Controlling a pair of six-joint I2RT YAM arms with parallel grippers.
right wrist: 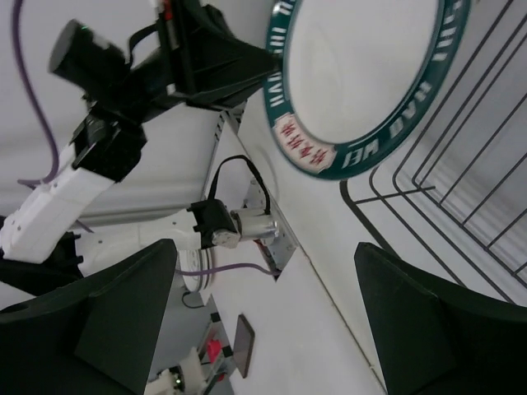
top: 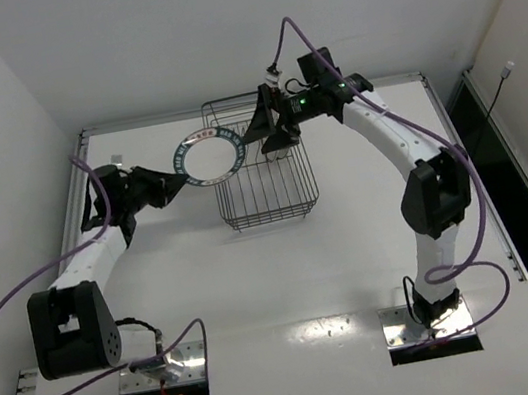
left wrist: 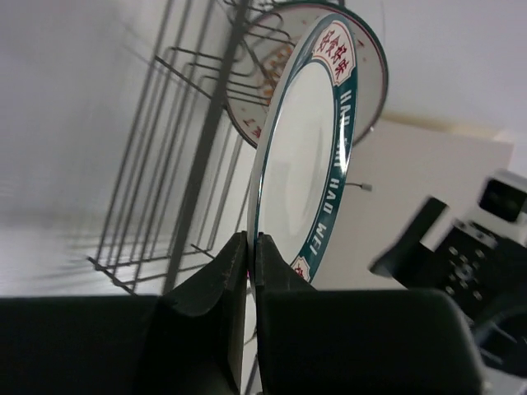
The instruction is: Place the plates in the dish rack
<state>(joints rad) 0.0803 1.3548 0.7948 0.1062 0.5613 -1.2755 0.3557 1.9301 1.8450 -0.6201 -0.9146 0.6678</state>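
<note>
left hand [left wrist: 251, 257] clamps teal-rim plate [top: 208, 156] at dish rack [top: 267, 200] edge | rack holds second plate [left wrist: 372, 76] | right hand [top: 280, 140] wide above

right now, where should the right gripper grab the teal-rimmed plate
Probably the free rim opposite the left gripper, approached from the dish rack side, a finger on each face. The teal-rimmed plate is thin and held in the air, and the right gripper is open on that side.
</note>
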